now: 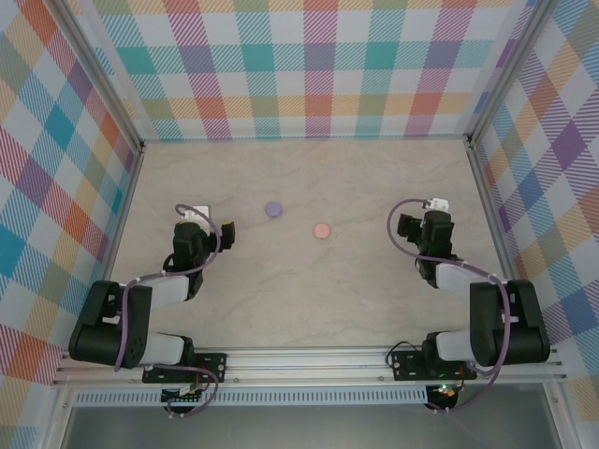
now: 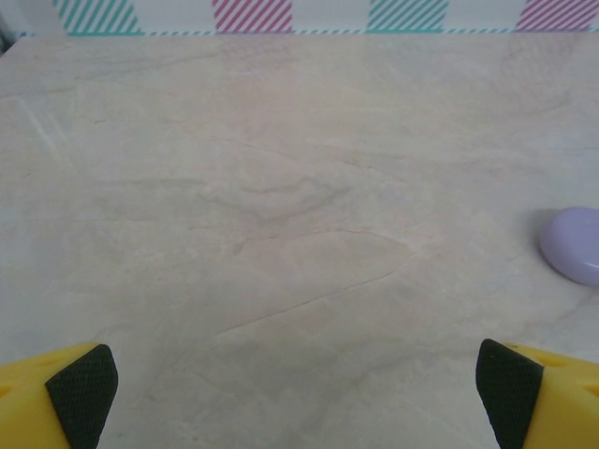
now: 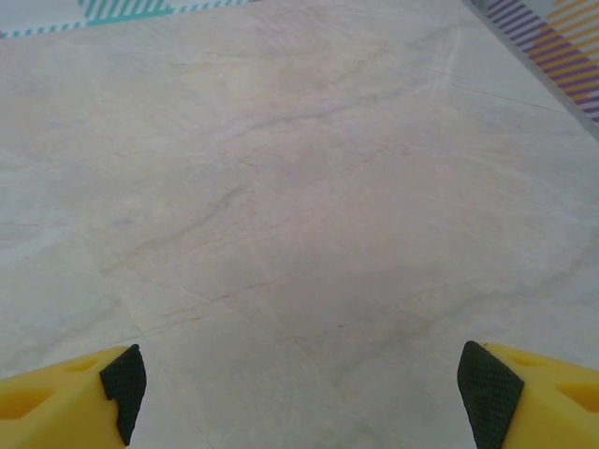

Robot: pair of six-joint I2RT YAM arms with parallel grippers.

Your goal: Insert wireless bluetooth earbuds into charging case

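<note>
- From above: pale marbled table (image 1: 309, 309) boxed in by checked pastel walls (image 1: 309, 65). Near the middle, a round purple charging case (image 1: 273, 210), with a round pink charging case (image 1: 322, 230) close by to its right and slightly nearer the arms, the two not touching. Left gripper (image 1: 227, 230) left of the purple one, clear of it; right gripper (image 1: 407, 227) well right of the pink one.
- Left wrist: left gripper (image 2: 295, 388) spread wide over bare table, nothing between its yellow fingers and black pads (image 2: 82, 388). Purple charging case (image 2: 576, 245) at the right edge, ahead of the right-hand finger.
- Right wrist: right gripper (image 3: 304, 383) also gaping wide and empty, pads low in both corners, bare marbled table ahead.
</note>
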